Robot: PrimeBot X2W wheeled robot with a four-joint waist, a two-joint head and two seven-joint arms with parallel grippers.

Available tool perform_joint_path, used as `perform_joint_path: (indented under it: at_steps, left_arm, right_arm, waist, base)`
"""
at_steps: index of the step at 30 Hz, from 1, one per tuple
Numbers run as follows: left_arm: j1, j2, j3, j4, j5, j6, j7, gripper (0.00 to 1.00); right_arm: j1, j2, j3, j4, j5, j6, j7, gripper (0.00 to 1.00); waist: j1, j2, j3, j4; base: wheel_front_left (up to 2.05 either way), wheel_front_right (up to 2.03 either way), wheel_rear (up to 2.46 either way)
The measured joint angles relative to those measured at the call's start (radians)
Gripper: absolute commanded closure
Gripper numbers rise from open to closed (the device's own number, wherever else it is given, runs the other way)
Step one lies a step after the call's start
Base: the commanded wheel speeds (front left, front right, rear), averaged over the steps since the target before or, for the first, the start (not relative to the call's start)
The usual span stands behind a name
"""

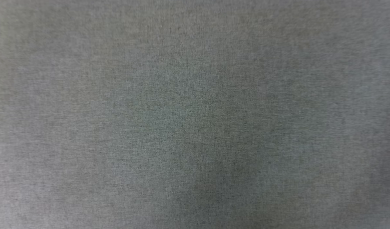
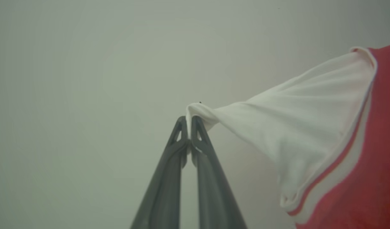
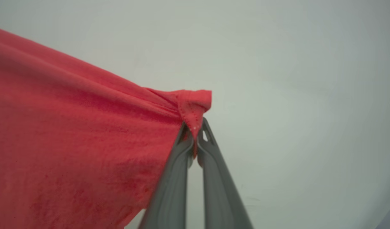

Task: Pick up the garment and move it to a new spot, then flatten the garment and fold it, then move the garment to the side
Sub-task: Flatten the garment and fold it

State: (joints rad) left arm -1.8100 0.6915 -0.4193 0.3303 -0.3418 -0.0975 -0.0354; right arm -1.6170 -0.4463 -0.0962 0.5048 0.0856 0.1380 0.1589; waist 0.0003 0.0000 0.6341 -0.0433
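Head view: grey woven surface (image 1: 195, 114), slightly blurred. Left wrist view: left gripper (image 2: 189, 124), dark fingers pinched together on the tip of the white sleeve (image 2: 293, 127) of the garment (image 2: 382, 143); sleeve drawn taut toward 3 o'clock, striped trim and red body at 4 o'clock. Right wrist view: right gripper (image 3: 195, 128), fingers clamped on a red hem corner (image 3: 195, 103); red cloth spreads toward 9 o'clock against a pale backdrop (image 3: 293, 63).
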Motion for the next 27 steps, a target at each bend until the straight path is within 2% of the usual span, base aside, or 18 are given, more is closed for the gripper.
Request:
perform_joint_path:
  at_steps: [6,10,13,20,27]
  left_arm:
    - [-0.111,-0.080,-0.030,0.208,0.056,0.005,-0.170,1.00]
    - [-0.104,-0.116,-0.042,0.283,0.062,0.003,-0.216,1.00]
    - [-0.039,-0.142,-0.038,0.315,0.044,0.002,-0.225,1.00]
    - [0.213,-0.195,-0.027,0.214,0.037,0.002,-0.226,1.00]
    - [0.546,-0.229,0.002,0.086,0.013,-0.001,-0.227,1.00]
  right_arm:
    - [-0.096,0.044,-0.029,0.162,-0.089,0.000,-0.157,1.00]
    - [-0.092,0.080,-0.021,0.253,-0.118,-0.001,-0.250,1.00]
    - [-0.058,0.105,-0.037,0.327,-0.114,-0.005,-0.303,1.00]
    - [0.082,0.144,-0.020,0.426,-0.100,-0.006,-0.401,1.00]
    - [0.307,0.152,0.067,0.407,-0.046,-0.006,-0.419,1.00]
  waist:
    - [0.0000,0.0000,0.081,0.009]
    - [0.0000,0.0000,0.104,0.017]
    - [-0.0001,0.0000,0.103,0.019]
    - [-0.0002,0.0000,0.072,0.023]
    - [-0.0003,0.0000,-0.008,0.031]
  base:
    - [0.00,0.00,0.00]
    - [0.00,0.00,0.00]
    - [0.00,0.00,0.00]
    - [0.00,0.00,0.00]
    - [0.00,0.00,0.00]
